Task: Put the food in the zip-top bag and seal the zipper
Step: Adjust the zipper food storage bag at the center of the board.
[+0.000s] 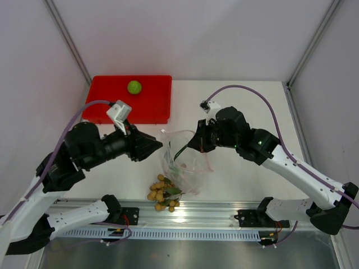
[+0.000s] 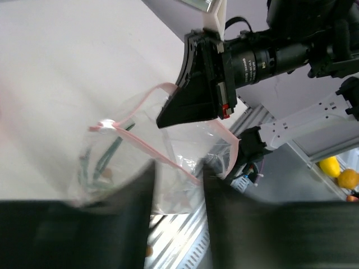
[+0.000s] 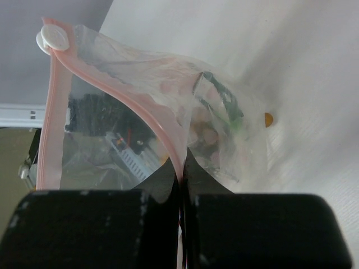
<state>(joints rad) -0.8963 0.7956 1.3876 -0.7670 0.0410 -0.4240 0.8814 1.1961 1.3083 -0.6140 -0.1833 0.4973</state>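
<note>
Left arm [image 1: 84, 148] jaws slightly parted; right arm [image 1: 255, 141] jaws clamped tight; both reach inward.

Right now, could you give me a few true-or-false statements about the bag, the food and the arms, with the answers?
1. The lime-green fruit lies on the red tray. True.
2. The green leaves lie on the tray. False: they are inside the clear bag.
3. The right arm's jaws are shut on the bag's pinkish zipper strip. True.
4. The bag is sealed. False: its mouth gapes open.
5. The tan fruit bunch lies near the table's front edge. True.
</note>
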